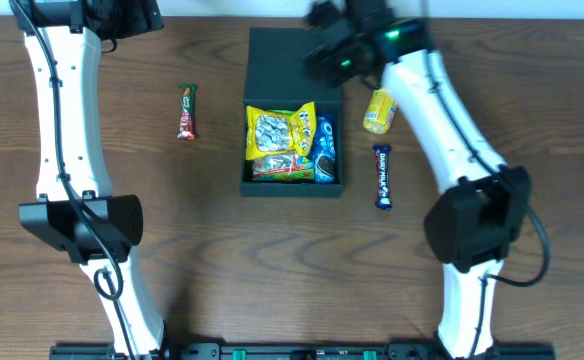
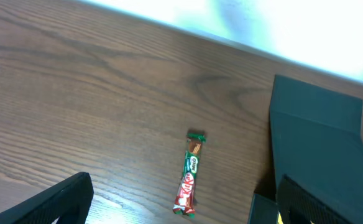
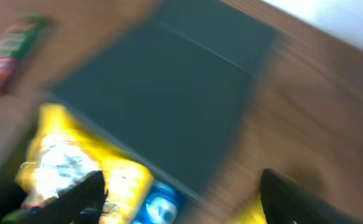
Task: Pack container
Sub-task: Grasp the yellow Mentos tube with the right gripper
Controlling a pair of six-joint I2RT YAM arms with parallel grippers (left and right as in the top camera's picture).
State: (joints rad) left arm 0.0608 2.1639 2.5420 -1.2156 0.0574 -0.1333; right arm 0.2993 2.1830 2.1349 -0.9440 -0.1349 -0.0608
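The container is a dark box at the table's middle, its flap lid lying open behind it. Inside it lie a yellow snack packet, a blue cookie packet and a red-green packet. My right gripper hovers over the lid's right part. In the blurred right wrist view it is open and empty above the lid, with the yellow packet and the blue packet below. My left gripper is open and empty, high above a red-green wafer bar.
The wafer bar lies left of the container. A small yellow packet and a dark blue chocolate bar lie right of it. The left arm's head is at the far left back edge. The container's lid shows in the left wrist view.
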